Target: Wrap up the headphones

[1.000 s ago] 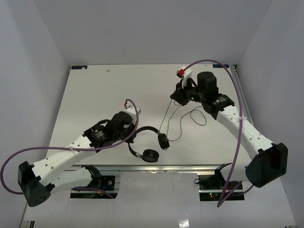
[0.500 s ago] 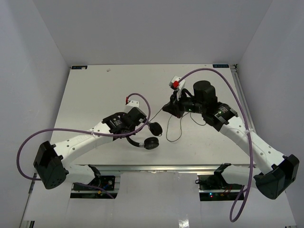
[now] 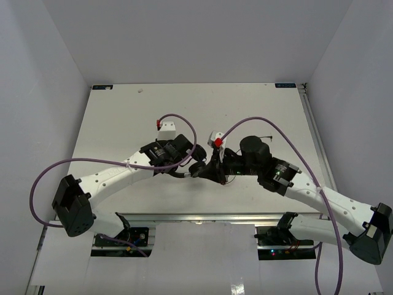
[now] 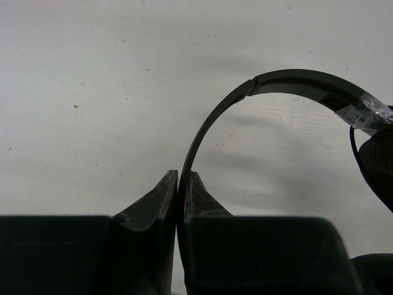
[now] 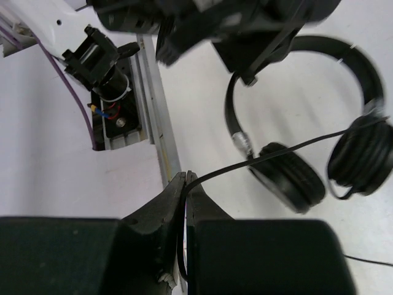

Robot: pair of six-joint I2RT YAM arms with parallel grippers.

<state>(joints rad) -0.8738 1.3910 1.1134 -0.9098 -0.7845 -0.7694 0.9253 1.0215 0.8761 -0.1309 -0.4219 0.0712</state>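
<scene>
Two closed grips carry everything at this moment. Toward the left, my left gripper (image 4: 182,179) is pinched shut on the thin headband (image 4: 212,117) of the headphones (image 3: 198,168). They sit just below the middle of the top view, between my two wrists and over the table (image 3: 123,117). I hold the band only at my fingertips, on its narrow edge, so I judge that a twist or a tug from the other side could lever it out.

Further right, my right gripper (image 5: 185,179) is clamped on the cord (image 5: 276,153), which runs taut from my fingers toward the earcups (image 5: 287,179). If I pull too hard, the strain goes to where the cord enters a cup. If I leave it slack, a turn may slip off. My wrists crowd together, and a purple cable (image 3: 261,120) arches over them, so a bump or snag looks possible.

From above, my arms cover most of the headphones. I cannot tell how many turns are on, whether the cups rest on the table, or where the plug lies. The upper part of the right wrist view is blurred.
</scene>
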